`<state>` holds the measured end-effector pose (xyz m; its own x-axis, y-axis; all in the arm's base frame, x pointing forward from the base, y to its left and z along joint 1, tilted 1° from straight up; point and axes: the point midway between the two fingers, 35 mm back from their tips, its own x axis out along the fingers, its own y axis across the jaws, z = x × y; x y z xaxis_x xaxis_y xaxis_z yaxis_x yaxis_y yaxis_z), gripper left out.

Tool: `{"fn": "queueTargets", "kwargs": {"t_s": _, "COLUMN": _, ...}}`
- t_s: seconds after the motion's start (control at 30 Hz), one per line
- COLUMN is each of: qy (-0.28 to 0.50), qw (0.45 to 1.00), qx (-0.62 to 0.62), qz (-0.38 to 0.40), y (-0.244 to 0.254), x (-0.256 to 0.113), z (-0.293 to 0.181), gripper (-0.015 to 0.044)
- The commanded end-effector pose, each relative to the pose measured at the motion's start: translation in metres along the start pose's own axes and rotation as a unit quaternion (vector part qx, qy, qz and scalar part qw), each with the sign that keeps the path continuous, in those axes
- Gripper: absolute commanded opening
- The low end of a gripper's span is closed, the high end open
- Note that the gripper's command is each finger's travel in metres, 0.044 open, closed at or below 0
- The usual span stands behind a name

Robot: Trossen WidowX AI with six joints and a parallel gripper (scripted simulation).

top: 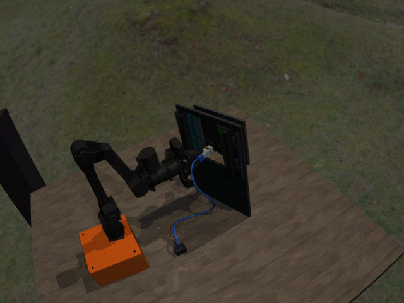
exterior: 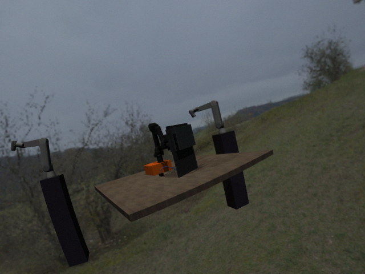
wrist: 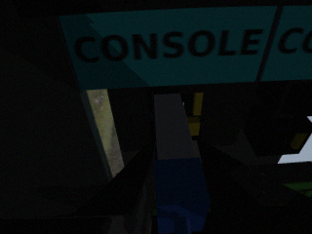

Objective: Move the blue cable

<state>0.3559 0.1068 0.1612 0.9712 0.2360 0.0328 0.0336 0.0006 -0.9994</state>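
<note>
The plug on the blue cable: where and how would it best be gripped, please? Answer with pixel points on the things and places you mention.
Probably by the two long sides of its narrow, straight body, behind the port end, coming from the cable side. The plug (top: 207, 151) (wrist: 175, 129) points nose-first toward the panel (top: 225, 192) (exterior: 187, 165), so that approach keeps the claw (top: 199, 155) (wrist: 175, 150) in line with it.

Blue cable (top: 213, 201) trails below the black server panel (top: 225, 192) (exterior: 186, 160), which carries a teal label strip (top: 194, 130) (wrist: 171, 46) with black lettering; left of the panel sits a solid orange base block (top: 112, 255) (exterior: 153, 168).
</note>
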Motion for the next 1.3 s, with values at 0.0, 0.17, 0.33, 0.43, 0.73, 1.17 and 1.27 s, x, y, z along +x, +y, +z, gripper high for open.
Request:
{"fn": "queueTargets", "kwargs": {"t_s": 0.0, "qy": 0.002, "qw": 1.0, "qx": 0.0, "qz": -0.003, "y": -0.0011, "x": 0.0005, "z": -0.0004, "gripper": 0.0}}
{"fn": "queueTargets", "kwargs": {"t_s": 0.17, "qy": 0.002, "qw": 1.0, "qx": 0.0, "qz": -0.003, "y": -0.0009, "x": 0.0022, "z": 0.0002, "gripper": 0.0}}
{"fn": "queueTargets", "kwargs": {"t_s": 0.33, "qy": 0.002, "qw": 1.0, "qx": 0.0, "qz": -0.003, "y": -0.0009, "x": 0.0028, "z": 0.0004, "gripper": 0.0}}
{"fn": "queueTargets", "kwargs": {"t_s": 0.43, "qy": 0.002, "qw": 1.0, "qx": 0.0, "qz": -0.003, "y": -0.0009, "x": 0.0031, "z": 0.0005, "gripper": 0.0}}
{"fn": "queueTargets", "kwargs": {"t_s": 0.73, "qy": 0.002, "qw": 1.0, "qx": 0.0, "qz": -0.004, "y": -0.0028, "x": 0.0041, "z": 0.0005, "gripper": 0.0}}
{"fn": "queueTargets", "kwargs": {"t_s": 1.17, "qy": 0.002, "qw": 1.0, "qx": 0.0, "qz": -0.004, "y": -0.0028, "x": 0.0055, "z": 0.001, "gripper": 0.0}}
{"fn": "queueTargets", "kwargs": {"t_s": 1.27, "qy": 0.002, "qw": 1.0, "qx": 0.0, "qz": -0.004, "y": -0.0028, "x": 0.0059, "z": 0.001, "gripper": 0.0}}
